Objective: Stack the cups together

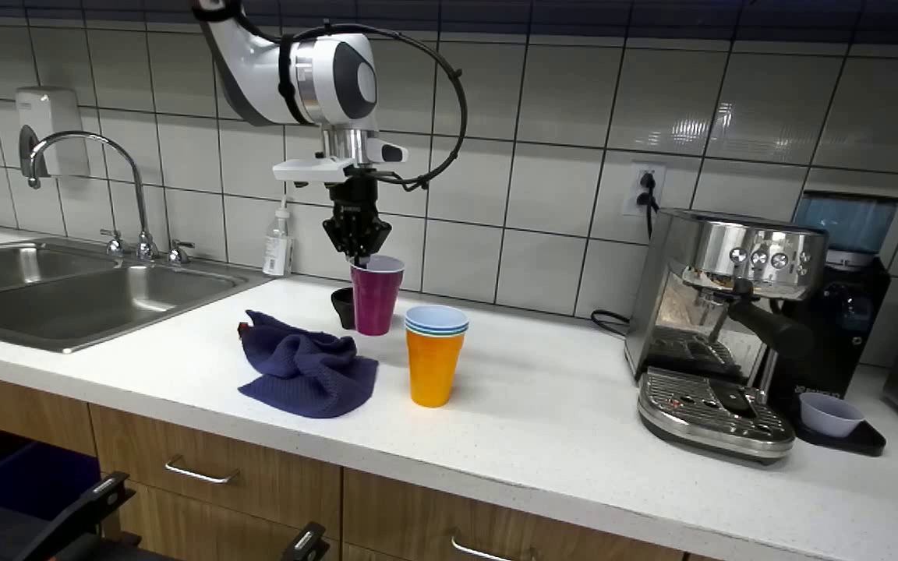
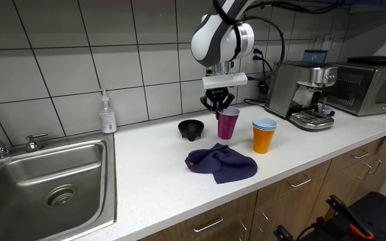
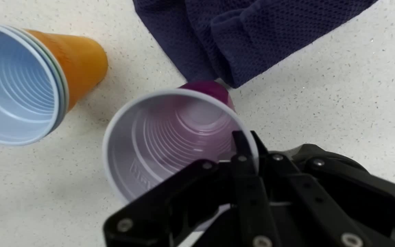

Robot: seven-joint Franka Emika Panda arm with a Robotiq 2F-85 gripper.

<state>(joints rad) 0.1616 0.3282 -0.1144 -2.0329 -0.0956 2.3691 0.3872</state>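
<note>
The magenta cup (image 1: 376, 300) is upright with a slight tilt in both exterior views. My gripper (image 2: 218, 112) is shut on its rim, as the wrist view shows: one fingertip is inside the cup and one outside the wall (image 3: 250, 144). Whether the cup's base touches the counter I cannot tell. The orange cup (image 1: 433, 370) stands upright on the counter beside it. The blue cup (image 3: 19, 82) is nested in the orange cup on top. A thin green rim (image 1: 436, 331) shows between them, so the green cup's body is hidden inside the stack.
A dark blue cloth (image 2: 224, 164) lies crumpled in front of the magenta cup. A small black bowl (image 2: 191, 130) stands beside it. The sink (image 1: 106, 296), a soap bottle (image 2: 107, 115) and a coffee machine (image 1: 730, 327) also stand along the counter (image 1: 542, 421). A tiled wall is behind.
</note>
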